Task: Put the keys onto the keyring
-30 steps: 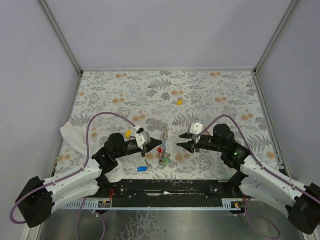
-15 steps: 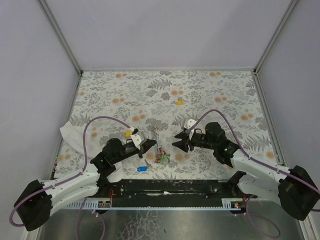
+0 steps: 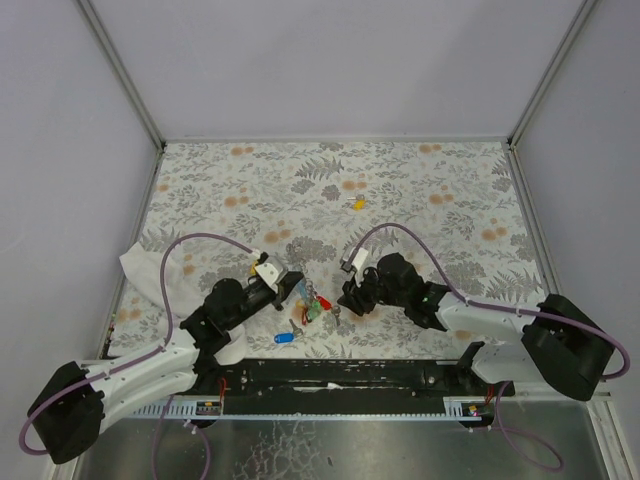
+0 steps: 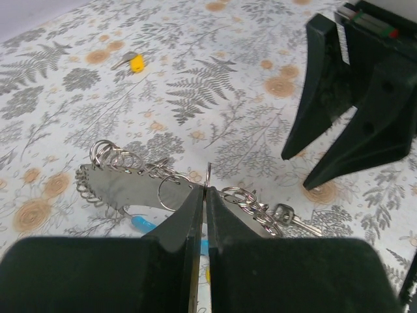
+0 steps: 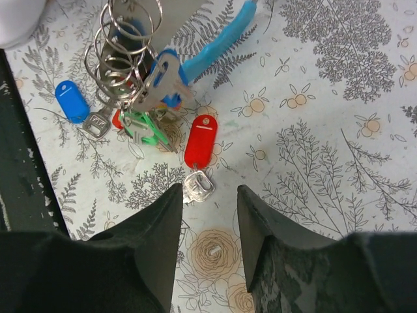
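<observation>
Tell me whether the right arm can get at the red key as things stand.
Probably yes. The right gripper hangs open just above the red key, which lies flat on the table with nothing over it. The keyring sits close beside it and might get nudged.

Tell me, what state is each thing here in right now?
Left fingers, shut on the keyring.
Right fingers, open, holding nothing.
Red key, lying flat just beyond the right fingers.
Blue key, lying flat.
Yellow key, lying alone, far out.
White cloth, crumpled.
</observation>
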Robot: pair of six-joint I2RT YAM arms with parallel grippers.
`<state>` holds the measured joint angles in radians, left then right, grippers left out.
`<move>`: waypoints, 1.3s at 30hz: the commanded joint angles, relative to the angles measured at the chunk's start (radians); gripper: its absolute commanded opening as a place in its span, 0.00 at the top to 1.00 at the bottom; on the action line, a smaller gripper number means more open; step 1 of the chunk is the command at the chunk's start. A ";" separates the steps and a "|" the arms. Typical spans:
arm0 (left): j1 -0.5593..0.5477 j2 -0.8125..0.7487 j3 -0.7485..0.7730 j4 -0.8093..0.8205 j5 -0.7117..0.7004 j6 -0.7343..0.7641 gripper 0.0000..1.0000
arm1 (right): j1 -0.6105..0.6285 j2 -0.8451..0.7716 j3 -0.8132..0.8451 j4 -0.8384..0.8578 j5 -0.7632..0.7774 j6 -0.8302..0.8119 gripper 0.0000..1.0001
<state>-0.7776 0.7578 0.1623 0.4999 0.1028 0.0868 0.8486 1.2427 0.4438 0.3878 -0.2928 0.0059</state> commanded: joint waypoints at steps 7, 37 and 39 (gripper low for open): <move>0.007 -0.019 -0.014 0.105 -0.111 -0.023 1.00 | 0.093 0.118 0.104 -0.024 0.145 0.001 0.55; 0.008 0.020 0.012 0.085 -0.070 -0.017 1.00 | 0.094 0.290 0.133 0.061 0.004 -0.171 0.81; 0.007 0.019 0.013 0.083 -0.070 -0.017 1.00 | 0.094 0.284 0.132 0.048 0.005 -0.175 0.88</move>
<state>-0.7776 0.7834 0.1467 0.5003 0.0265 0.0711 0.9352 1.5318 0.5362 0.4229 -0.2573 -0.1482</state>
